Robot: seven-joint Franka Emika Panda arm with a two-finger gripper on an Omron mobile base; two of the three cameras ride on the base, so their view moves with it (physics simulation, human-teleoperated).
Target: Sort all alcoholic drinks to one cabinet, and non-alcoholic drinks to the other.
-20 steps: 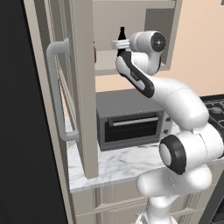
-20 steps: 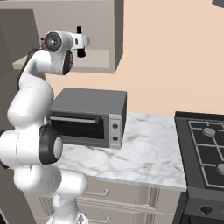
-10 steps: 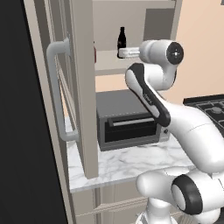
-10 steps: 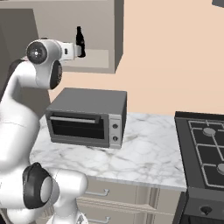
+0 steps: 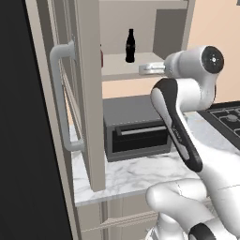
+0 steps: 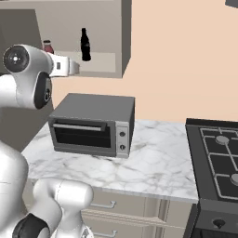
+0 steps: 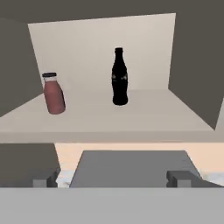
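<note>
Glossy white rounded arm (image 5: 187, 140); dark joint bands; round grey-black end caps.

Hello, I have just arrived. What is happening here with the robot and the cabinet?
A white robot arm is working at an open wall cabinet above a toaster oven on the marble counter. On the cabinet shelf stand a black cola bottle and a short purple-pink container, apart from each other. The claw is open and empty, in front of the shelf and away from both drinks.
</note>
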